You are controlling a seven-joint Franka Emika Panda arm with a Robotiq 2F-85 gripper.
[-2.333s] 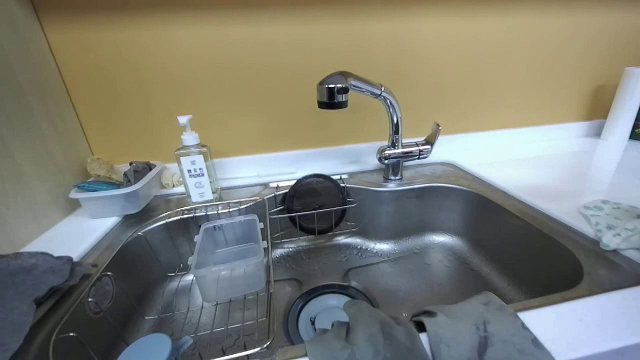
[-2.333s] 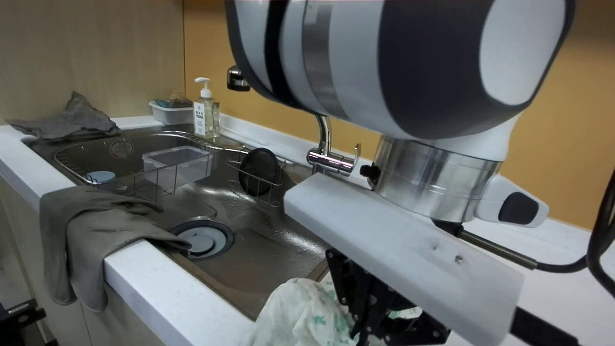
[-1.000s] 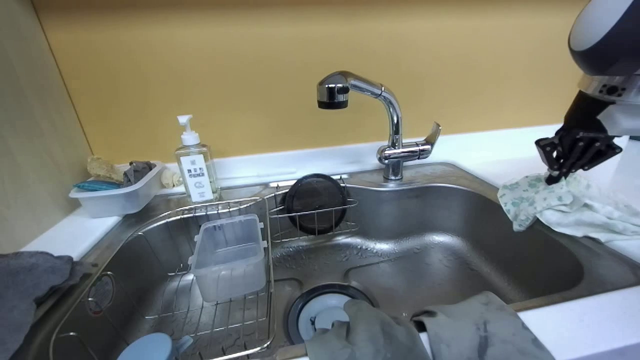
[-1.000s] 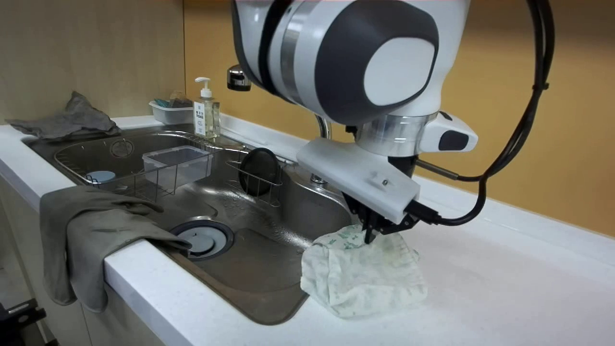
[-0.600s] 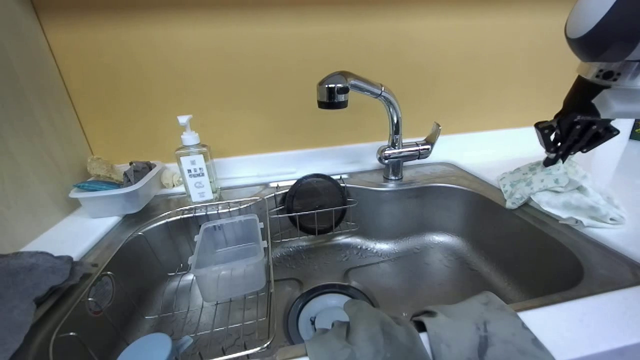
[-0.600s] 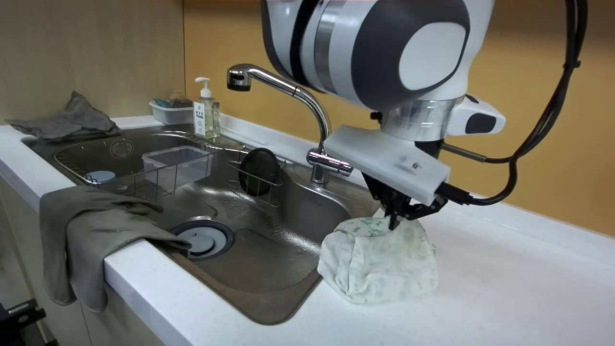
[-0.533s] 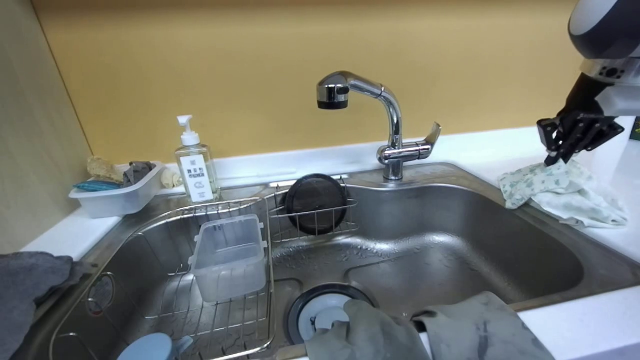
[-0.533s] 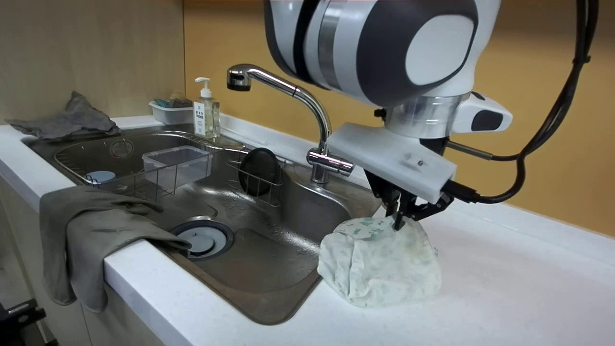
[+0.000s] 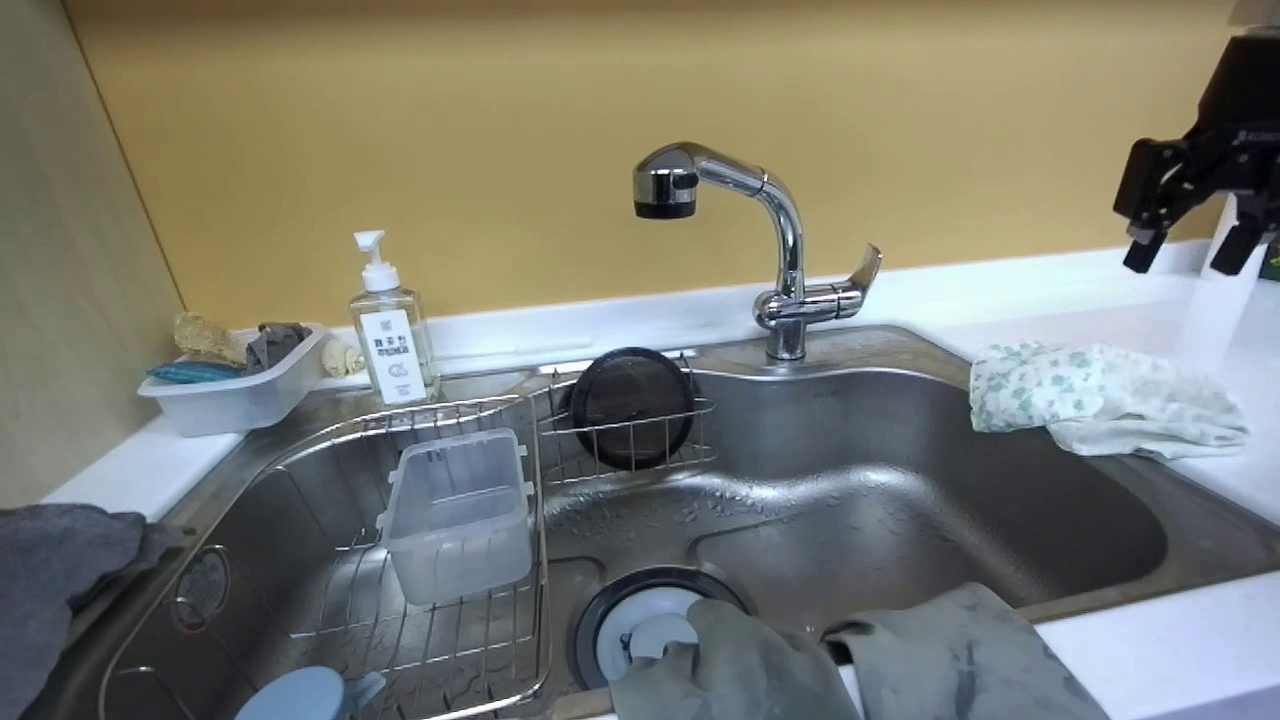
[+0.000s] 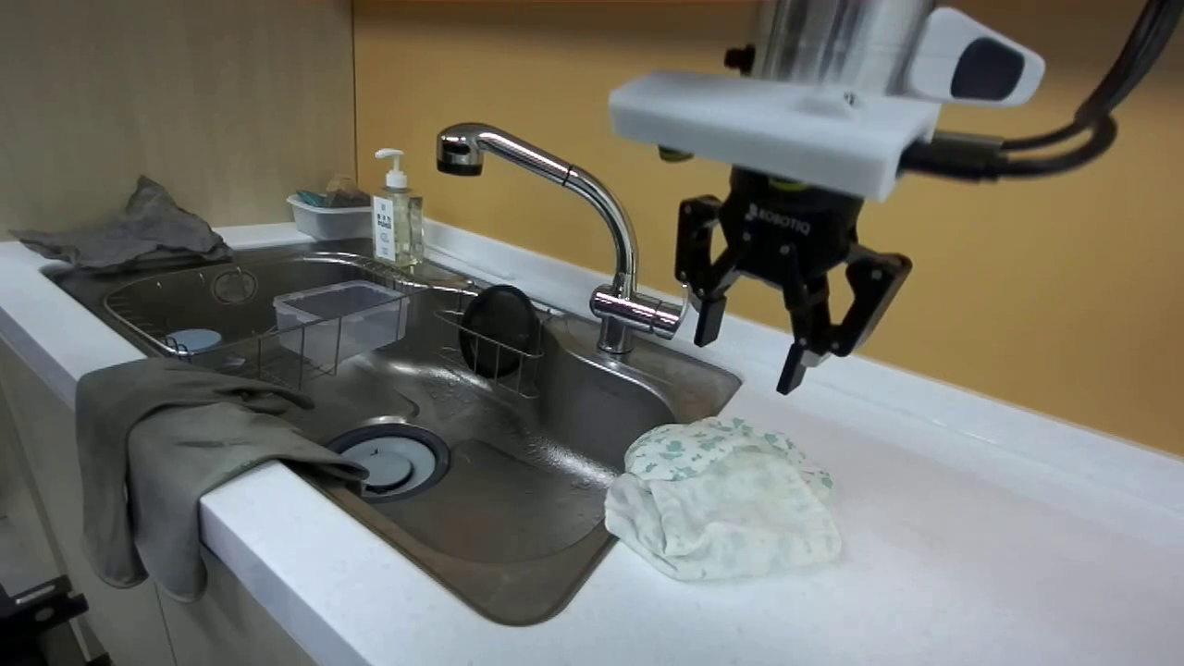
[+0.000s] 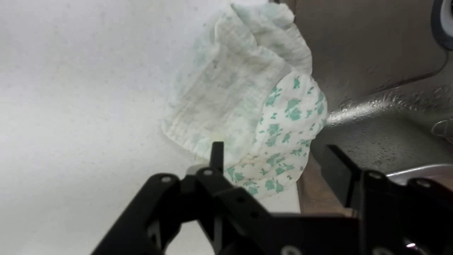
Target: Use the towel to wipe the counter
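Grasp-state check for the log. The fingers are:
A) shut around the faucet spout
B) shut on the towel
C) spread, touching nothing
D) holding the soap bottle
C: in both exterior views the fingers stand apart with nothing between them, and a gap shows between their tips and the towel lying below.

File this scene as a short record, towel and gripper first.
towel: rumpled, on the counter, overlapping the edge of the sink
gripper: open, holding nothing, above and apart from the towel
sink: steel, visibly wet inside
faucet: spout over the sink, no running water visible
soap bottle: upright at the sink's back edge
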